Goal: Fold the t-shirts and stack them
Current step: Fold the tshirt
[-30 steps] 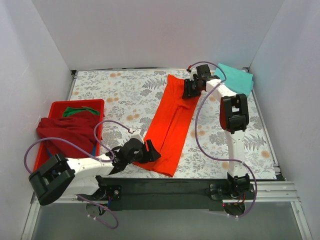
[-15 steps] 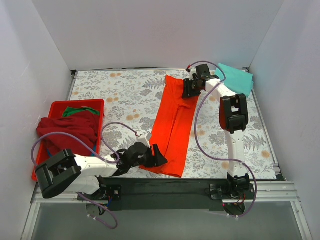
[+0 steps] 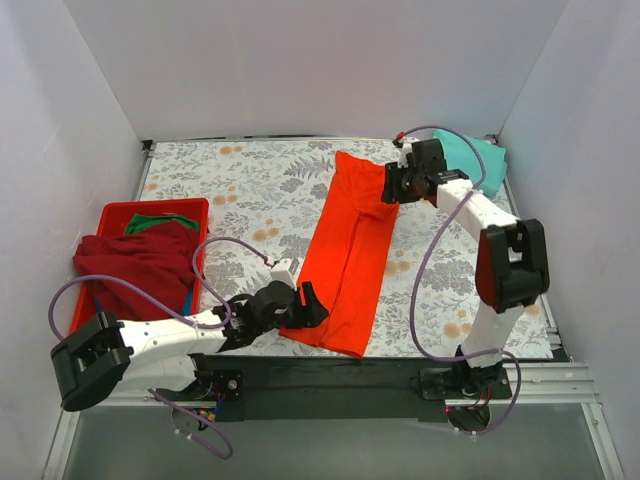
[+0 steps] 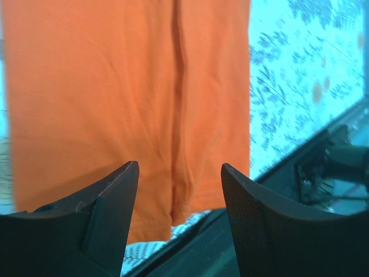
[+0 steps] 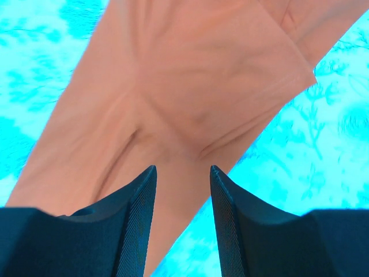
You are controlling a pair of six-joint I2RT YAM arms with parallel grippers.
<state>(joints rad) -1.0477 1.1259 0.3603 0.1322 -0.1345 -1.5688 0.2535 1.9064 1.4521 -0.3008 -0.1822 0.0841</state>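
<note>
The orange-red t-shirt (image 3: 348, 250) lies folded lengthwise into a long strip across the middle of the floral table. My left gripper (image 3: 308, 308) is open and empty at the strip's near left corner; the left wrist view shows the hem (image 4: 173, 173) between the jaws. My right gripper (image 3: 390, 186) is open and empty just above the strip's far right end, seen as creased cloth (image 5: 190, 115) in the right wrist view. A folded mint-teal t-shirt (image 3: 478, 155) lies at the far right corner. Maroon (image 3: 135, 260), green (image 3: 158, 221) and blue shirts sit in the tray.
A red plastic tray (image 3: 110, 213) stands at the left edge, piled with shirts. White walls enclose the table on three sides. The black front rail (image 3: 400, 375) runs along the near edge, close to the left gripper.
The right arm swung right and its gripper drew back slightly from the shirt's far end. The left gripper shifted a little along the shirt's near corner. The strip's near end lies slightly straighter.
</note>
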